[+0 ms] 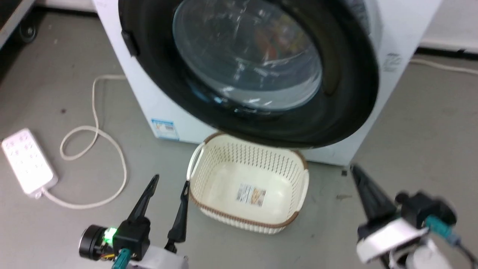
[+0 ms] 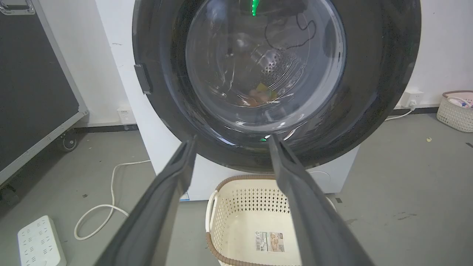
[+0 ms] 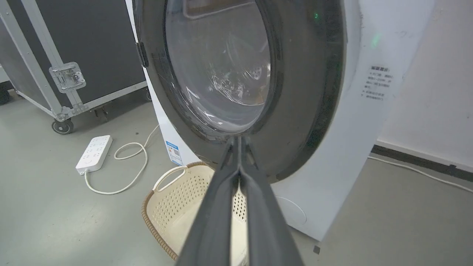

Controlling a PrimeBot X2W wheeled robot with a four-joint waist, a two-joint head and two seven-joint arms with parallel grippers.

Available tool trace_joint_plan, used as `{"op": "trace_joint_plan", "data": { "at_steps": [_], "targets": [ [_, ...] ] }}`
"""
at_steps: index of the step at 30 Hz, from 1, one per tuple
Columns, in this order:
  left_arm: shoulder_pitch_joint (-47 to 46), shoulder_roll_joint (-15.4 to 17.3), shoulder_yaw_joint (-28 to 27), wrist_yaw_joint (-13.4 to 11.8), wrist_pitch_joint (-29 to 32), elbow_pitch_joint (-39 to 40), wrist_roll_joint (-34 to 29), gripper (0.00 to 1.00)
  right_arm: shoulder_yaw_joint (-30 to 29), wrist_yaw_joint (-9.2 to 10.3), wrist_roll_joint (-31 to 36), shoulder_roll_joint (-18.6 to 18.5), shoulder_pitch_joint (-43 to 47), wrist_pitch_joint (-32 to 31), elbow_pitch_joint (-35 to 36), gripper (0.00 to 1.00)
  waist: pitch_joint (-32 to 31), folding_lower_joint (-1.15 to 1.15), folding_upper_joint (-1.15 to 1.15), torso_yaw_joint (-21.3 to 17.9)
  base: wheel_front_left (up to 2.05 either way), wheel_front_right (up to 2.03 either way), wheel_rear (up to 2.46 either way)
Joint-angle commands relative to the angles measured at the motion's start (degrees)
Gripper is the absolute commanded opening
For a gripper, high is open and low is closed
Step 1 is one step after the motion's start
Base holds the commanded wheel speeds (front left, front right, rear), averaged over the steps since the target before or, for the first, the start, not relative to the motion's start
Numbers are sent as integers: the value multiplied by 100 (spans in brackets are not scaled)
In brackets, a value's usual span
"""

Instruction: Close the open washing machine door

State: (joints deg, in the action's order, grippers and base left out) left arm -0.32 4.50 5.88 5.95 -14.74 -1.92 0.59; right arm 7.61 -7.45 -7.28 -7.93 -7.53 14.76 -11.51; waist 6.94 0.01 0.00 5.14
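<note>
The washing machine (image 1: 149, 93) is a white front-loader with a blue label (image 1: 163, 129) low on its front. Its round glossy black washing machine door (image 1: 336, 93) stands open, with colourful items dimly seen through the glass bowl. In the left wrist view the door (image 2: 369, 92) faces me head-on. My left gripper (image 1: 170, 182) hangs open and empty over the floor, left of the basket and short of the door. My right gripper (image 3: 238, 142) is shut on nothing, its tips pointing at the door's (image 3: 303, 92) lower rim, apart from it.
A cream perforated basket (image 1: 295, 175) with a brown rim stands on the floor right in front of the washer. A white power strip (image 1: 26, 160) and looping cable (image 1: 93, 130) lie at the left. A black wheeled case (image 3: 92, 44) stands beyond them.
</note>
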Motion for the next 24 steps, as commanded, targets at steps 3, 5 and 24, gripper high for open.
{"op": "trace_joint_plan", "data": {
  "at_steps": [3, 5, 24],
  "targets": [
    [-222, -49, 56, -80, -26, -17, 38, 100, 273, -3, -173, -423, -599, 24, -65, 0, 472, -1, 0, 294, 0, 0, 0],
    [-314, -69, 91, -98, -26, -30, 52, 100, 511, -3, -265, -705, -953, 24, -203, 0, 637, -1, 0, 380, 0, 0, 0],
    [-841, -154, 380, -350, -26, 45, 164, 100, 1378, -3, -2302, -2060, -4023, -6, -2332, 0, 1538, -1, 0, 827, 0, 0, 0]
  ]
}}
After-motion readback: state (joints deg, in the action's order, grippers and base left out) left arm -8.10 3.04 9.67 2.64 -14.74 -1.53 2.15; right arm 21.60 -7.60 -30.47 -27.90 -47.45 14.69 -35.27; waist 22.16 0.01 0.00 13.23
